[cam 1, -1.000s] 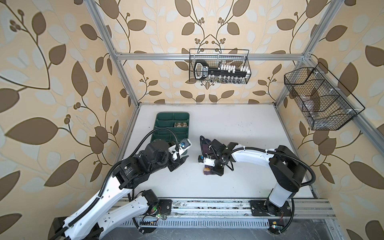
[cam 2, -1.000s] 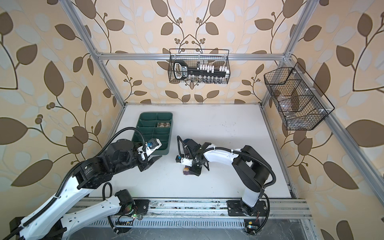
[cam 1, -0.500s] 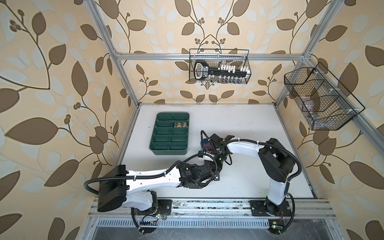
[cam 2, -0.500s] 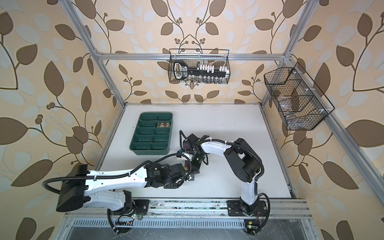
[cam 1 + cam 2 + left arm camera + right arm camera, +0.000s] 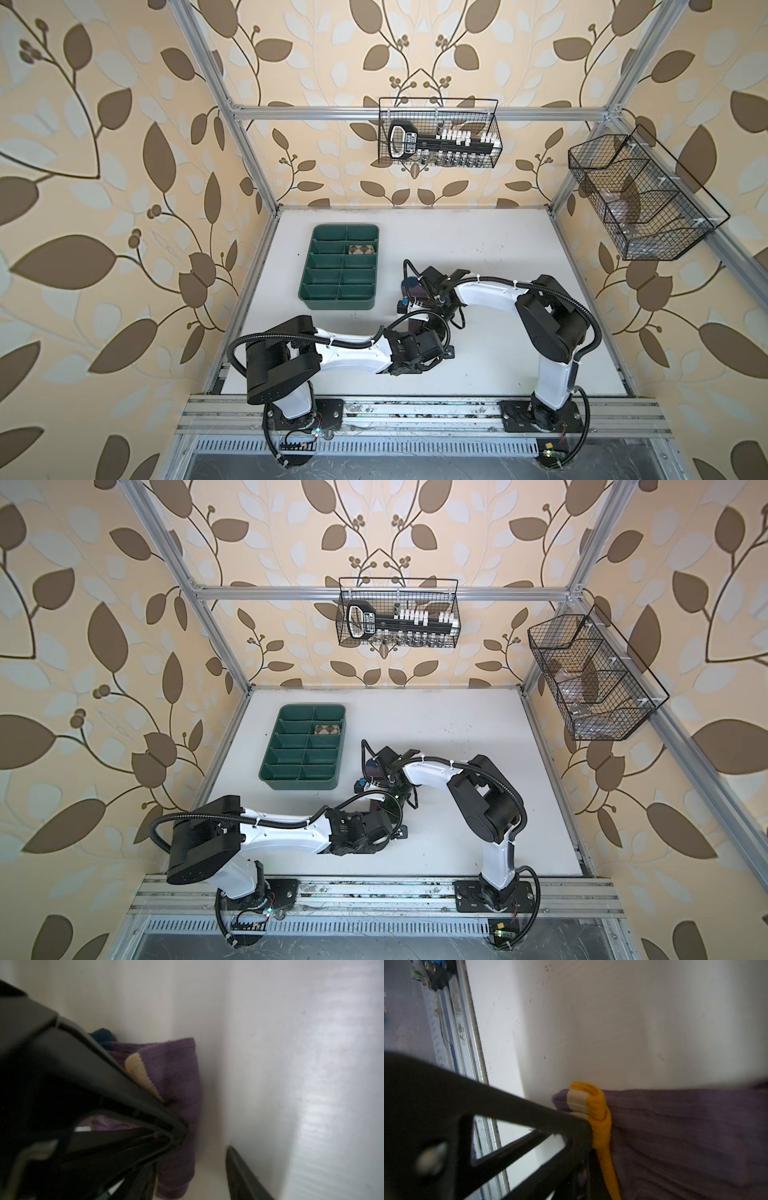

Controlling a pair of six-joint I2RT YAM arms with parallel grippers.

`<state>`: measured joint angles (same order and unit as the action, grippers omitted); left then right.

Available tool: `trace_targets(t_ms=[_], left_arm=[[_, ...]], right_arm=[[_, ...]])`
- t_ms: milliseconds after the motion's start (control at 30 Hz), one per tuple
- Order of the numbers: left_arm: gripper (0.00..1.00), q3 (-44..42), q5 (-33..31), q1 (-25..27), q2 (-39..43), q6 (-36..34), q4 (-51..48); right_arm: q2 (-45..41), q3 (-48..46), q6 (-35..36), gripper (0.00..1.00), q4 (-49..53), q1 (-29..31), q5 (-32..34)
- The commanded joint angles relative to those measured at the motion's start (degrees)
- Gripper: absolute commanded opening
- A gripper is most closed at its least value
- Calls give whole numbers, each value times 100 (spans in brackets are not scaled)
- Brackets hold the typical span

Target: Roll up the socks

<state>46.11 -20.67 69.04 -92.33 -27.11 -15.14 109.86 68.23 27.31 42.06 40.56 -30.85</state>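
The purple sock lies on the white table near the middle, its dark blue toe at the far end. My right gripper is shut on its orange-yellow cuff. My left gripper is open and straddles the sock's folded body, one finger against the fabric and the other finger apart from it. In both top views the two grippers meet over the sock, which the arms mostly hide. The tan argyle sock sits rolled in a compartment of the green tray.
The green divided tray stands left of the grippers. Two wire baskets hang above the table: one on the back wall and one on the right wall. The table's front edge and metal rail lie close to the right gripper.
My left arm has swung from beside the tray down to the purple sock, and its jaws have narrowed. My right gripper has stayed shut on the cuff and shifted slightly.
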Motion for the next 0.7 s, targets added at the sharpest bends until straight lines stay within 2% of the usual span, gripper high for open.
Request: trace_targets(t_ms=[0, 133, 300, 333, 367, 500, 567, 667], left_arm=[[41, 19, -14, 7, -343, -13, 390], [23, 89, -278, -11, -575, 4, 449], [1, 93, -266, -139, -540, 1, 336], [0, 100, -256, -157, -540, -13, 299], [0, 100, -233, -162, -539, -36, 263], [0, 144, -45, -206, -573, -103, 118], [0, 170, 23, -231, -619, -114, 75], [0, 279, 192, -289, -655, -136, -85]], right_arm=[[329, -149, 144, 0, 82, 6, 421], [144, -215, 135, 0, 62, -17, 163], [-392, -506, -81, 0, -166, -92, 70], [-513, -551, -147, 0, -203, -115, 83], [-667, -634, -223, 4, -263, -154, 96], [-1414, -959, -420, 31, -447, -289, 285], [-1780, -1041, -516, 38, -460, -344, 407], [-2382, -1151, -797, 39, -583, -559, 697]])
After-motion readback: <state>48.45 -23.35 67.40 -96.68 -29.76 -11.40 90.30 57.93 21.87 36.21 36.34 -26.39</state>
